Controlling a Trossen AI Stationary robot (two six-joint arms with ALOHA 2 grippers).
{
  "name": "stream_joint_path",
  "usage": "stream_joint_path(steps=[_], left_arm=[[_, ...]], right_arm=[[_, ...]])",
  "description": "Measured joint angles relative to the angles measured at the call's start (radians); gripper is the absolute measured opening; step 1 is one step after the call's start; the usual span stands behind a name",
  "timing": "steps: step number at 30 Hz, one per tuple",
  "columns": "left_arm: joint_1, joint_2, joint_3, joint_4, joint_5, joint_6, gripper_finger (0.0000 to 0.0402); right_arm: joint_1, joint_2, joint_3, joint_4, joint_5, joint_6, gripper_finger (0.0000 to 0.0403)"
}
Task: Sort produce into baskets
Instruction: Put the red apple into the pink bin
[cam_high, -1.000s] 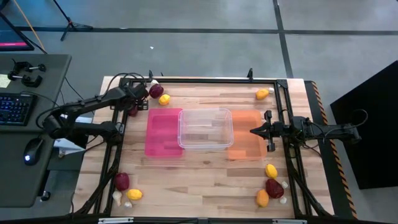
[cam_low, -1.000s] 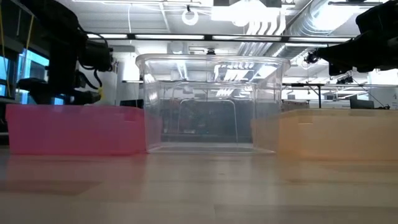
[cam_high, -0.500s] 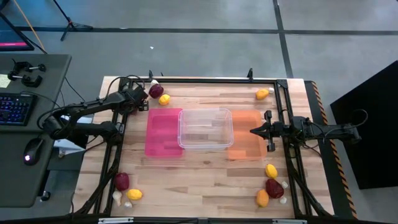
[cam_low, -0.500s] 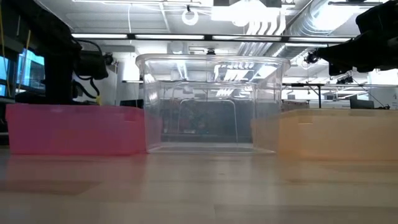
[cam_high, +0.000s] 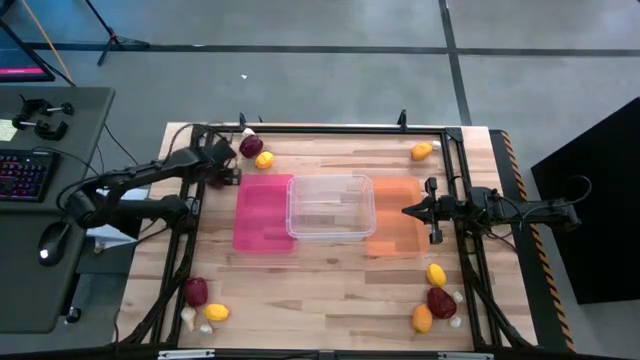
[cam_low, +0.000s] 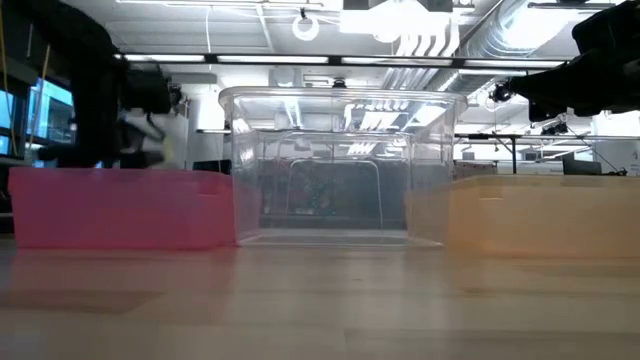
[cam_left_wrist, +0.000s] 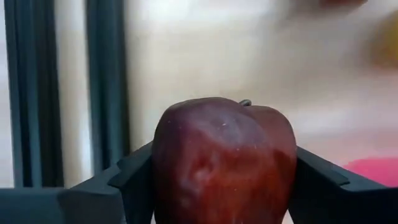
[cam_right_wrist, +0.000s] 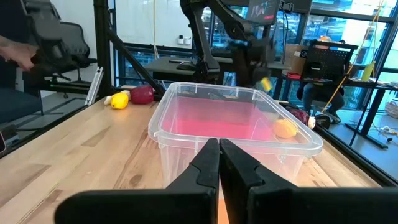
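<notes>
— Closing on what, left gripper (cam_left_wrist: 217, 186)?
— Dark red lump (cam_left_wrist: 224, 162), not yet clamped between both fingers, on table beside pink basket (cam_high: 263, 210).
— Handling?
— Probably firm, smooth, slippery; best held across middle.
— Right gripper (cam_right_wrist: 219, 163)?
— Fingers pressed together, empty, hovering over orange basket (cam_high: 395, 235).

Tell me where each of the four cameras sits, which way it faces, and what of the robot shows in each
High view: overhead, looking down; both arms, three trays.
Low view: table height, facing the clear tray; arms at the upper corners.
Left wrist view: on the left arm, its left gripper closing on a dark red lump.
Right wrist view: on the right arm, facing the clear tray past its shut right gripper.
Shared: the clear tray shows in the high, low and right wrist views.
</notes>
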Motion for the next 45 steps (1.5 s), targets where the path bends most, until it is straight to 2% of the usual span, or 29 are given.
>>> stream_joint_path(steps=[5,10,13,15,17,24,27,31,37,41,45], left_arm=[[-0.057,-0.167,0.131,-0.052,0.058,0.086,0.024],[-0.135,-0.344,0.256,-0.014,0.076,0.124,0.0241],[-0.207,-0.418,0.265,0.073,0.217,0.161,0.0241],[-0.269,-0.431,0.251,0.072,0.319,0.159,0.0241],[-0.336,-0.431,0.222,0.043,0.37,0.107,0.0242],[-0.53,-0.41,0.107,0.027,0.356,-0.032,0.0242],[-0.562,-0.411,0.081,0.031,0.297,-0.104,0.0242],[-0.588,-0.411,0.053,0.037,0.232,-0.119,0.0242],[-0.592,-0.408,-0.018,0.136,0.28,-0.153,0.0243],[-0.592,-0.404,-0.035,0.208,0.303,-0.137,0.0266],[-0.592,-0.4,-0.034,0.251,0.311,-0.136,0.0318]], right_arm=[[0.0,0.0,0.0,0.0,0.0,0.0,0.0],[0.0,0.0,0.0,0.0,0.0,0.0,0.0],[0.0,0.0,0.0,0.0,0.0,0.0,0.0],[0.0,0.0,0.0,0.0,0.0,0.0,0.0],[0.0,0.0,0.0,0.0,0.0,0.0,0.0],[0.0,0.0,0.0,0.0,0.0,0.0,0.0],[0.0,0.0,0.0,0.0,0.0,0.0,0.0],[0.0,0.0,0.0,0.0,0.0,0.0,0.0],[0.0,0.0,0.0,0.0,0.0,0.0,0.0],[0.0,0.0,0.0,0.0,0.0,0.0,0.0],[0.0,0.0,0.0,0.0,0.0,0.0,0.0]])
